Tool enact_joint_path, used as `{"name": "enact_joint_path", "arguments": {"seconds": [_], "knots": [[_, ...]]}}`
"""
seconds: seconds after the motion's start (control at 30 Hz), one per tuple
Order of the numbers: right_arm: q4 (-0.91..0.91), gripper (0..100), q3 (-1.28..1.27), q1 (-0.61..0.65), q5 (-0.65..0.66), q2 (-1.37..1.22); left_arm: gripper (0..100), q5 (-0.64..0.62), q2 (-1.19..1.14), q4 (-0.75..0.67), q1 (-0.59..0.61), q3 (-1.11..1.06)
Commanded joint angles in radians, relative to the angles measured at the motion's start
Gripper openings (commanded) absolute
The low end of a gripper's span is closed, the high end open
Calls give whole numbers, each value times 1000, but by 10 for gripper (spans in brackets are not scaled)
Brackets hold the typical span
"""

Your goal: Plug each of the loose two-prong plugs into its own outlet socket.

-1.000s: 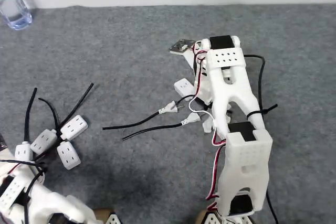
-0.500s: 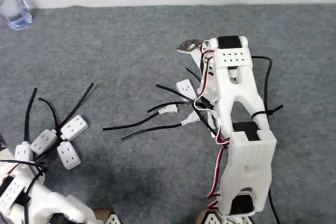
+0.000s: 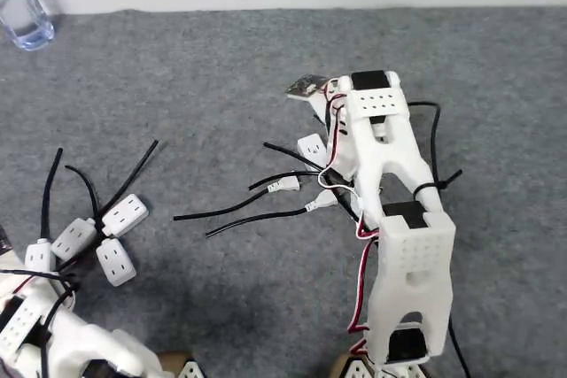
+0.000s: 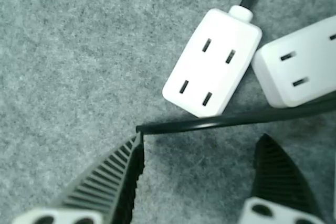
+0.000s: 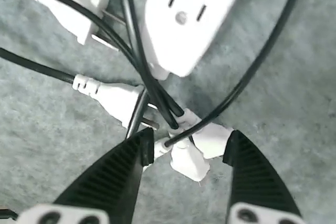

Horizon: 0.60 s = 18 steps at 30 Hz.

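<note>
Five white plastic plugs sit tangled in glossy black cords point(image 5: 163, 100) at the right gripper point(image 5: 191, 132). Its dark ribbed fingers point(image 5: 118, 177) stand apart, straddling the near three point(image 5: 186, 162) without clamping them (whether one finger brushes them, I cannot tell). The mid plug point(image 5: 116, 100) and far plug point(image 5: 63, 3) show flat metal prongs, bare. Just past them lies a rounded white socket point(image 5: 189, 19) with two slots and a round centre hole, nothing in it.

The left gripper point(image 4: 202, 136) is likewise spread, its wedge-shaped ridged fingers over fuzzy grey carpet point(image 4: 63, 51). A black cord point(image 4: 231, 121) crosses at their tips. Beyond it a blocky four-slot outlet point(image 4: 212, 69) lies just beside a second outlet point(image 4: 299, 69).

Close up, the wrist views give slots, prongs and ridges. From above comes the layout. The plugs and socket lie by the right arm point(image 3: 390, 183), well apart from the outlet cluster point(image 3: 124, 212) near the left arm point(image 3: 35, 334). A clear bottle point(image 3: 22, 11) stands in the far corner.
</note>
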<state>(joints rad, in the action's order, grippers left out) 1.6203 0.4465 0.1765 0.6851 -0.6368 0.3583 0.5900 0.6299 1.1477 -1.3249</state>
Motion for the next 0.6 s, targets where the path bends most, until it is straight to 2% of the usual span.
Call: {"name": "enact_joint_path", "arguments": {"seconds": [0.0,0.27,0.4,0.47,0.53,0.57], "knots": [[1,230,32,10,49,13,317,9,15,-17,-2,2],[-87,228,35,-12,60,-104,317,9,15,-17,-2,2],[-110,223,37,-12,127,-163,317,9,15,-18,-2,2],[-108,156,37,-13,138,-154,317,9,15,-18,-2,2],[-110,7,37,-27,135,-128,317,9,15,-18,-2,2],[-111,6,37,-36,132,-110,317,9,15,-18,-2,2]]}}
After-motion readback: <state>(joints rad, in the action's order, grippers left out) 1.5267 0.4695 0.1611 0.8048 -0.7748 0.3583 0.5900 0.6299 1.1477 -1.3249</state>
